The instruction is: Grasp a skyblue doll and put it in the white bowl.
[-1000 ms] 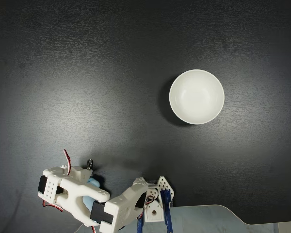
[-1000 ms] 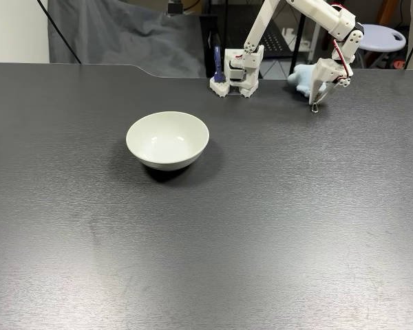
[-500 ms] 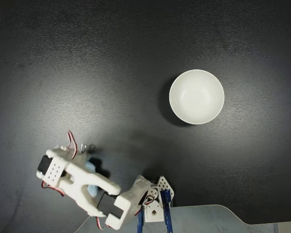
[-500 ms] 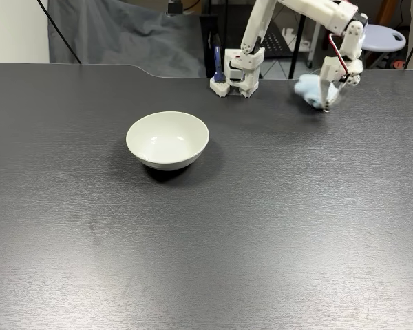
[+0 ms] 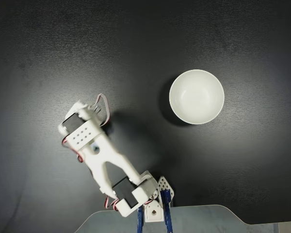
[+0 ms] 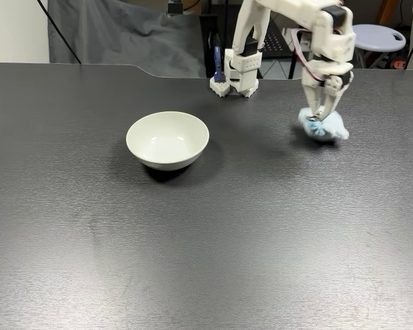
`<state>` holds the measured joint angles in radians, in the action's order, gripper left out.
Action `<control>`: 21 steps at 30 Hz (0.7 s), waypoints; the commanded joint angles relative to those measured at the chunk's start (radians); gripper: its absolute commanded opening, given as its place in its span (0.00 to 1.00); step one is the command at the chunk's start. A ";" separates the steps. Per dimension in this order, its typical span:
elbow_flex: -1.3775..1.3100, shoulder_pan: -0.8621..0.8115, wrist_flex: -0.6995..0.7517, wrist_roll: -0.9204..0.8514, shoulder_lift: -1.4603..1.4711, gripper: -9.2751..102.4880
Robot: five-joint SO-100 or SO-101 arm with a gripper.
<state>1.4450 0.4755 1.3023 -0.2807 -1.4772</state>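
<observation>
The skyblue doll (image 6: 323,126), a small fluffy pale-blue lump, hangs from my gripper just above the table to the right of the white bowl (image 6: 168,139) in the side fixed view. My gripper (image 6: 321,114) points straight down with its fingers pinched on the doll's top. In the top-down fixed view my arm's wrist (image 5: 82,132) covers the doll. There the round, empty white bowl (image 5: 197,97) lies well to the right of the wrist.
The arm's base (image 6: 237,72) stands at the table's far edge, and in the top-down view the base (image 5: 154,208) is at the bottom beside a pale panel (image 5: 194,219). A grey cloth (image 6: 117,34) and a stool (image 6: 378,34) are behind the table.
The arm has swung out from beside its base toward the table's middle with the doll in the gripper. The doll has come up a little from the table.
</observation>
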 commanded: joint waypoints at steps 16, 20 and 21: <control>-0.176 -0.621 0.000 0.005 -0.150 0.07; -0.176 -0.617 0.000 0.005 -0.264 0.07; -0.176 -0.615 0.000 0.005 -0.295 0.07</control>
<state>1.3484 -0.1335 1.3039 -0.2853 -1.5831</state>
